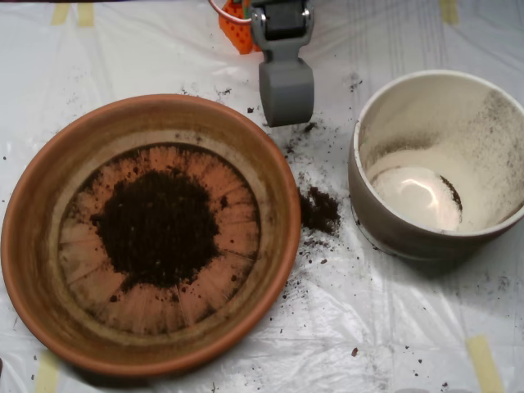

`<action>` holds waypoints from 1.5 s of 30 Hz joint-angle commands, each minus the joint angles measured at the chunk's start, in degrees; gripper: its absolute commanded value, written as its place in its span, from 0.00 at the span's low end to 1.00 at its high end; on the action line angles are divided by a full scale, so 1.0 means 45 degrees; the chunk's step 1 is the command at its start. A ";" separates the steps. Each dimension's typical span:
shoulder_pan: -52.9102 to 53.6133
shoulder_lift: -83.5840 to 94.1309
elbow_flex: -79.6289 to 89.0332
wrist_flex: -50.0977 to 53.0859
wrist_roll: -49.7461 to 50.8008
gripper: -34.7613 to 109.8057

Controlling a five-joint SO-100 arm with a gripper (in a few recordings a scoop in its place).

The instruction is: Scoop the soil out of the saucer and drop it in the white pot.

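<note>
The terracotta saucer (33,237) fills the left half of the overhead view. A dark mound of soil (157,227) lies in the middle of its ridged floor. The white pot (385,214) stands at the right, with a glossy bottom and a thin streak of soil along one side of it. My grey scoop (286,92) hangs at the top centre, between the saucer's far rim and the pot, over the plastic sheet. Its shells look closed together. Nothing can be seen inside it.
A small pile of spilled soil (318,210) lies on the white plastic sheet (393,327) between saucer and pot, with loose crumbs scattered near the scoop. The arm's orange part (234,31) is at the top edge. Yellow tape strips mark the sheet's corners.
</note>
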 commanded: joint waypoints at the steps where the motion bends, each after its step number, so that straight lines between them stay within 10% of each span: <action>1: 0.1074 0.0625 -0.1641 -0.0430 0.0234 0.31; 45: 0.7949 -1.8633 -1.0059 -0.2930 0.1641 0.54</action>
